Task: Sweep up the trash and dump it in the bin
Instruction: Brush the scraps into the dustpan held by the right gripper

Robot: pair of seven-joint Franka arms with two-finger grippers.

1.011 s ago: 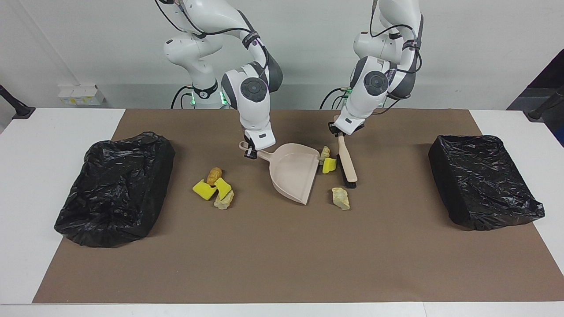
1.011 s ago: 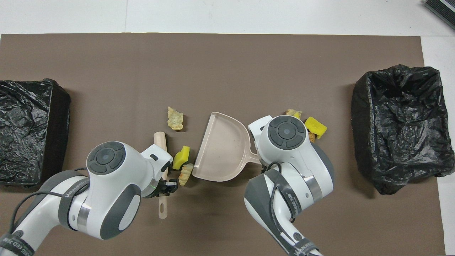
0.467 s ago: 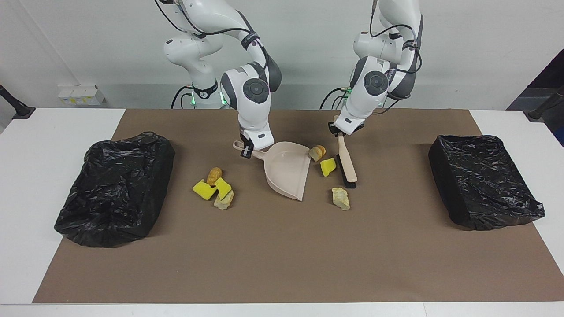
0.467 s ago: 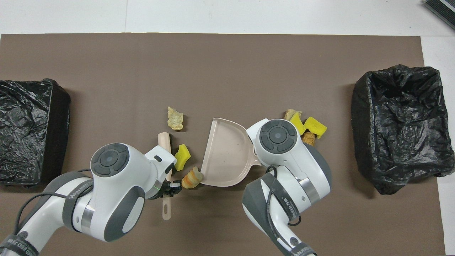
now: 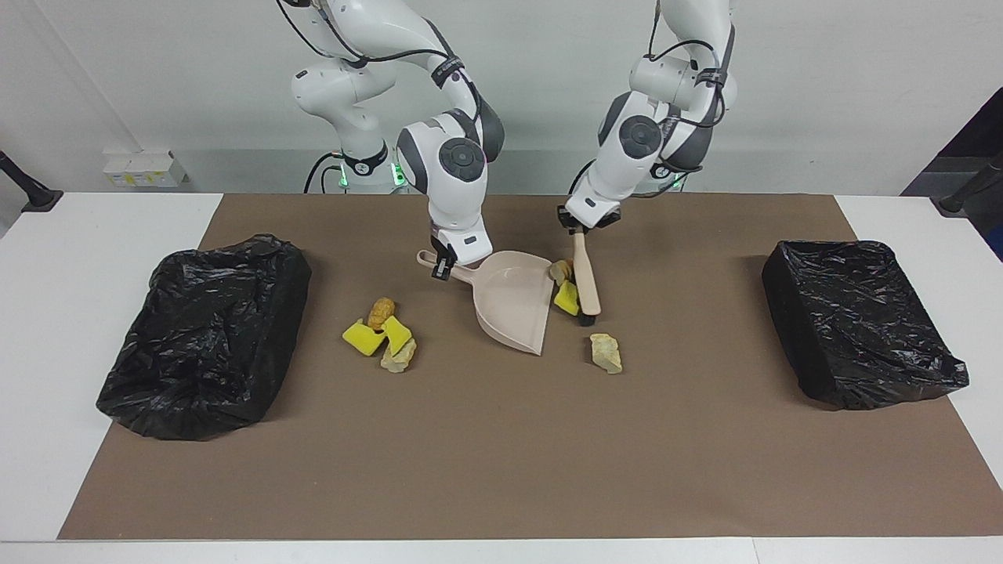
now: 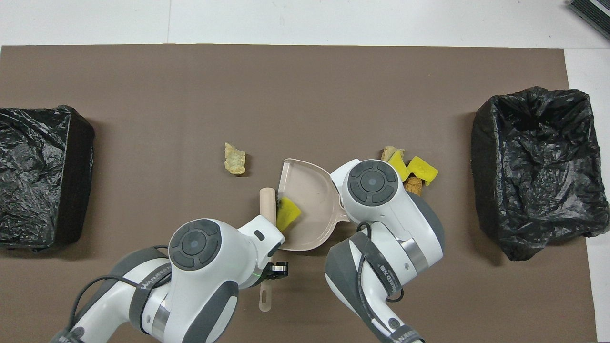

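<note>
Left gripper [image 5: 577, 229] clamped on brush [image 5: 586, 280] handle, bristles against yellow scrap [image 5: 566, 297] at dustpan [image 5: 513, 301] lip. Right gripper [image 5: 443, 270] clamped on dustpan handle. Other trash: cluster [image 5: 385, 329] and lone chunk [image 5: 606, 352], mid-mat [image 5: 501, 454].

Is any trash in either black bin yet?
No: both the bin at the right arm's end and the bin at the left arm's end show only black liner, while the scraps lie on the mat.

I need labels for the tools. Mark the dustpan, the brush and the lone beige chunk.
dustpan [image 5: 513, 301], facing view, bare pan floor
brush [image 5: 585, 274], facing view, middle of handle
lone beige chunk [image 5: 606, 352], facing view, its centre
</note>
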